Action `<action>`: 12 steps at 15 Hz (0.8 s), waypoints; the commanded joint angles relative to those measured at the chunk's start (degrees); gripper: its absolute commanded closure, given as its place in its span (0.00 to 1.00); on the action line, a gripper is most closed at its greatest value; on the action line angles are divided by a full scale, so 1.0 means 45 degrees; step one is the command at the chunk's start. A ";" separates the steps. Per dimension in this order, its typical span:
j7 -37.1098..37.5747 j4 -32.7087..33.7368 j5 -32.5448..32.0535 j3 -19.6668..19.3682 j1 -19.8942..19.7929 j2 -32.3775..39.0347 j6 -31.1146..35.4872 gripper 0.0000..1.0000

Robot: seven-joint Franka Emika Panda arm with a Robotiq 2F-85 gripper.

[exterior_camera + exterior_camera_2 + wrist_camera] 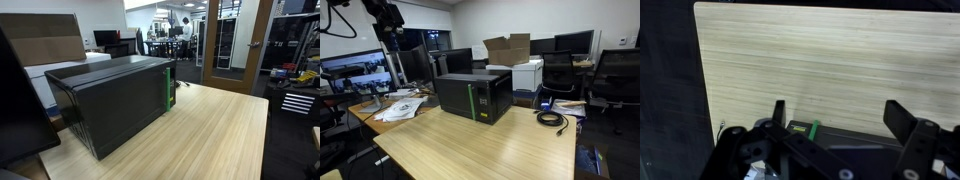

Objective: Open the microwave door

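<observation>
The microwave (110, 95) is a matte black box standing on a light wooden table (215, 135); it shows in both exterior views (472, 95). Its door (125, 115) is the wide black face ending in a narrow green strip (169, 88), and it is closed. In the wrist view my gripper (840, 115) is open and empty, high above the table. The microwave's top edge (855, 135) with the green strip (812, 128) lies just below the fingers. The arm (385, 15) reaches up at the far left.
A coiled black cable (552, 120) lies on the table beside the microwave. Papers (398, 105) and monitors (355, 68) are on the adjoining desk. An open cardboard box (508, 48) and a white storage box (527, 72) stand behind. Office chairs (615, 75) stand nearby.
</observation>
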 commanded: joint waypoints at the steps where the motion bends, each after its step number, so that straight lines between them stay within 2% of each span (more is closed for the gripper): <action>1: 0.0117 0.0033 -0.0112 -0.0208 0.0284 0.0038 -0.0048 0.00; 7: 0.0117 0.0033 -0.0112 -0.0208 0.0284 0.0038 -0.0048 0.00; 12: 0.0197 -0.0702 -0.0646 -0.0746 -0.0061 0.0298 0.1827 0.00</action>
